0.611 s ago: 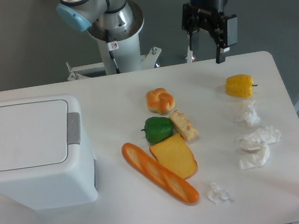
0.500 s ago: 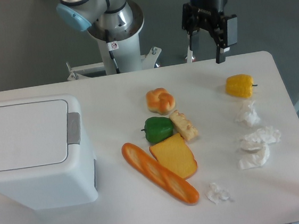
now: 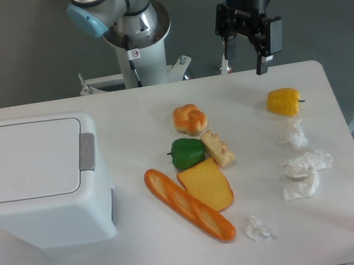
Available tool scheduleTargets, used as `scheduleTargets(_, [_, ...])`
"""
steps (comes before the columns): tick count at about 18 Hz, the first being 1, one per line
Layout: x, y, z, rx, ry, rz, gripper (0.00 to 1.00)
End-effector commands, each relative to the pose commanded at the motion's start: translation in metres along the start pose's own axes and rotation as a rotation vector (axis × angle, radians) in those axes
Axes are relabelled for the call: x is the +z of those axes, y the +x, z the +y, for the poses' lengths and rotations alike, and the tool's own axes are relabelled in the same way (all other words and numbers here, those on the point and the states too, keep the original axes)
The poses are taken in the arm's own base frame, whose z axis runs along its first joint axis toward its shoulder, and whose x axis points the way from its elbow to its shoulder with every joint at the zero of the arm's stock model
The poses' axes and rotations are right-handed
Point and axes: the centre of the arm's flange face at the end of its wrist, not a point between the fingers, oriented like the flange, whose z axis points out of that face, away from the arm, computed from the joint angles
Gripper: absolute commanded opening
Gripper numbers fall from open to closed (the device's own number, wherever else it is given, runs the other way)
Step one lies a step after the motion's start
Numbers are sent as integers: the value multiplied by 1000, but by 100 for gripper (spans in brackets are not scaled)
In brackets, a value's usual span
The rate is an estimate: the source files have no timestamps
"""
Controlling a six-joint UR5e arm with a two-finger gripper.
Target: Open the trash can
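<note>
The trash can [image 3: 40, 182] is a large white boxy bin at the table's left side. Its flat lid [image 3: 28, 159] lies down, closed, with the grey push-button latch [image 3: 88, 152] on its right edge. My gripper [image 3: 244, 62] hangs high over the far edge of the table, far to the right of the bin. Its two fingers stand apart, open, with nothing between them.
Food items lie mid-table: a bread roll [image 3: 190, 118], a green pepper [image 3: 187, 152], a cracker [image 3: 218, 148], a cheese wedge [image 3: 206, 185] and a baguette [image 3: 188, 203]. A yellow pepper [image 3: 284, 101] and crumpled paper wads [image 3: 302, 165] sit at the right. The arm's base [image 3: 135, 35] stands behind.
</note>
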Motion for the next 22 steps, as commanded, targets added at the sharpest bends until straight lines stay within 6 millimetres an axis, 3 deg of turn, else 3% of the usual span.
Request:
scheduleTargets(8, [-1, -4, -21, -115, 14, -5, 100])
scheduleTargets(17, [-2, -17, -75, -370, 53, -4, 100])
scheduleTargets(22, [5, -10, -103, -462, 72, 18, 100])
